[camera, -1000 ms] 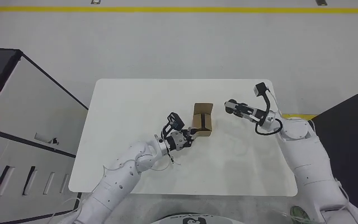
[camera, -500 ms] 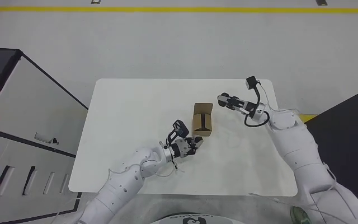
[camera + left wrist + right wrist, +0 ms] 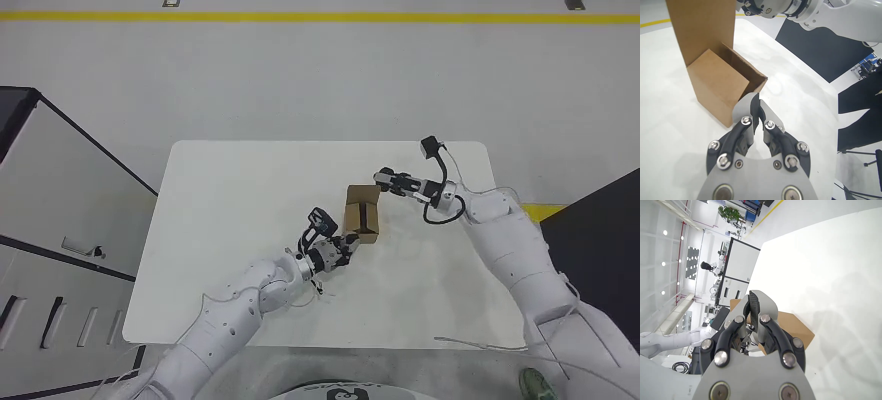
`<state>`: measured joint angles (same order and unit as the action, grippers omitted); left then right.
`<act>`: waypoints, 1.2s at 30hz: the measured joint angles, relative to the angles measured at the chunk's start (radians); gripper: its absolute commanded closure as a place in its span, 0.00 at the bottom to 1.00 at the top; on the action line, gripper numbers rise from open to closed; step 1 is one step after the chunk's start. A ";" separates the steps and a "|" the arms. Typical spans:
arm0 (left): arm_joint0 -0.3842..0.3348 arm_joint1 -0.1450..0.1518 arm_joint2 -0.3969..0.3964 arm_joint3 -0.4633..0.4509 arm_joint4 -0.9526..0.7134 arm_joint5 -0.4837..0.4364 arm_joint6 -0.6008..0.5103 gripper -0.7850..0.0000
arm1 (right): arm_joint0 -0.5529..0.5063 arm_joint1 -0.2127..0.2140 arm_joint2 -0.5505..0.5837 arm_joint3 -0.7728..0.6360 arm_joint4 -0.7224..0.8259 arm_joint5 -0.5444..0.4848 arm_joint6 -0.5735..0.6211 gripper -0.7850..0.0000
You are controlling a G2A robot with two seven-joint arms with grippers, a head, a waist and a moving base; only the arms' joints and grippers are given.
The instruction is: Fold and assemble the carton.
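Around me spreads a pale grey floor (image 3: 300,90), crossed at the far side by a yellow painted line (image 3: 300,17), with a grey dark-framed cabinet (image 3: 50,190) standing off to my left. On that floor sits the white rounded-corner counter (image 3: 240,200), matte and plain. A little right of its middle stands the brown corrugated cardboard carton (image 3: 361,212), open at the top. From my left wrist the carton (image 3: 715,91) shows one tall flap standing upright and a neighbouring flap tipped inward over the opening, with the hollow behind it in shadow. My right pincer (image 3: 381,178) is at the carton's far right corner. In that wrist's view the right pincer (image 3: 752,295) has its pads drawn close together, gripping nothing, with the carton (image 3: 797,330) beneath it. My left pincer (image 3: 351,243) sits at the carton's near left corner. Seen up close, the left pincer (image 3: 756,97) is pressed nearly closed, holding nothing, its tips just beside the carton's wall edge.
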<state>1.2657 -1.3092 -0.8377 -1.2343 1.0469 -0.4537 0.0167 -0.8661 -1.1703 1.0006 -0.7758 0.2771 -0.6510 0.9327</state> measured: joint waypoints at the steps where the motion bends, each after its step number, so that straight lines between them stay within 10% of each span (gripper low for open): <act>1: 0.000 0.000 -0.001 0.003 0.002 0.007 0.003 1.00 | 0.003 -0.001 -0.001 0.007 0.008 0.002 0.012 1.00; 30: -0.015 -0.008 -0.048 0.033 -0.003 0.083 0.051 1.00 | -0.053 0.028 0.046 -0.067 0.006 0.079 0.138 1.00; 36: -0.011 -0.008 -0.056 0.034 -0.006 0.072 0.049 1.00 | -0.072 0.047 0.076 -0.143 -0.045 0.095 0.131 0.73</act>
<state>1.2550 -1.3168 -0.8935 -1.2005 1.0411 -0.3815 0.0658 -0.9383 -1.1235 1.0764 -0.9185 0.2321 -0.5562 1.0642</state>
